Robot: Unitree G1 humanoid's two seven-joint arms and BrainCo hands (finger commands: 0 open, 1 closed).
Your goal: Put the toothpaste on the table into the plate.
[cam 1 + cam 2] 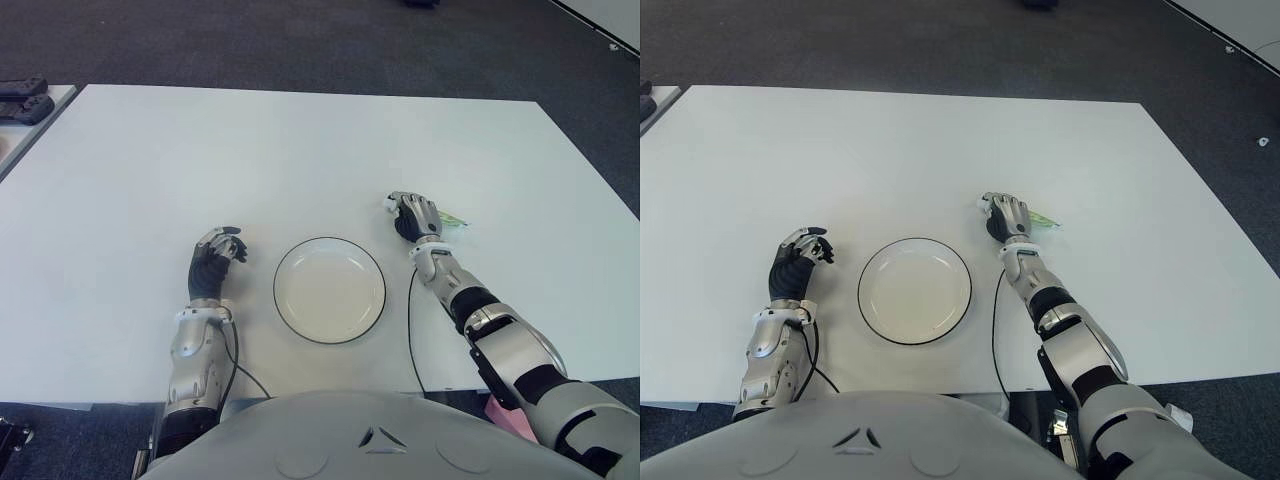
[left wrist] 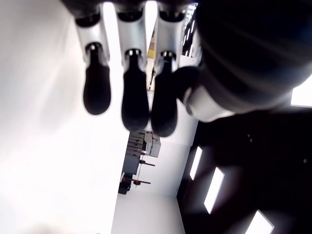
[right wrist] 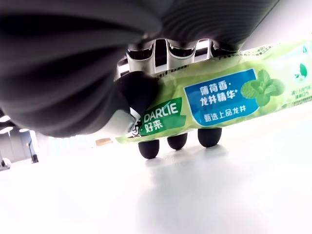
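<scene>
The left hand (image 1: 214,262) showed just left of the plate (image 1: 329,290), its fingers loosely curled and holding nothing; it took no part in the work. The plate sat near the front edge of the white table (image 1: 300,150) with nothing in it, so the placing was not yet done.

To the right of the plate and a little farther back, the right hand (image 1: 414,216) had its fingers wrapped around the toothpaste (image 3: 214,105), thumb on one side and the other fingers on the other, as the right wrist view showed. In that view the fingertips (image 3: 177,141) seemed to be at or just above the tabletop; whether the toothpaste was lifted clear could not be told. The grasp looked made, and what was left was the carry over to the plate and the release.

The toothpaste lay roughly flat, its long axis running left to right across the table, with its green end (image 1: 455,221) sticking out of the hand on the side away from the plate.
</scene>
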